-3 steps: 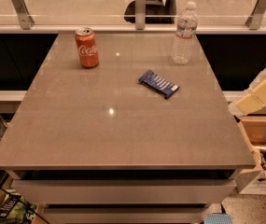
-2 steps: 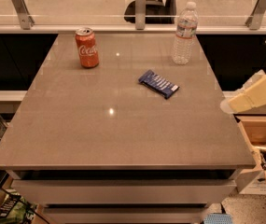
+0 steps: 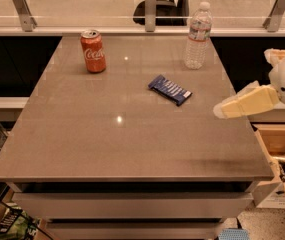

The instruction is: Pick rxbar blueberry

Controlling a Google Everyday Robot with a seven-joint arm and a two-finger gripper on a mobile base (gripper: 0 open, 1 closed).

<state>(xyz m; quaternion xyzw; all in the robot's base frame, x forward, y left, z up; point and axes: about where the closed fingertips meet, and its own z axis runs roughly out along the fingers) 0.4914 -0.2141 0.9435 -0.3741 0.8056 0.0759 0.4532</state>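
Note:
The rxbar blueberry (image 3: 170, 89), a flat dark blue bar with pale lettering, lies flat and slanted on the grey table (image 3: 107, 144), right of centre. My gripper (image 3: 243, 83) hangs at the table's right edge, to the right of the bar and a little nearer the camera, clear of it. Its cream fingers (image 3: 244, 103) stand apart and hold nothing; the lower one points left over the table's edge.
A red Coca-Cola can (image 3: 93, 51) stands at the back left. A clear water bottle (image 3: 198, 35) stands at the back right, just behind the bar. A glass railing (image 3: 82, 4) runs behind the table. Cardboard boxes (image 3: 282, 149) sit to the right, below the gripper.
My gripper has moved left from beside the table, so its lower finger now reaches over the right edge. The bar, can and bottle have not moved.

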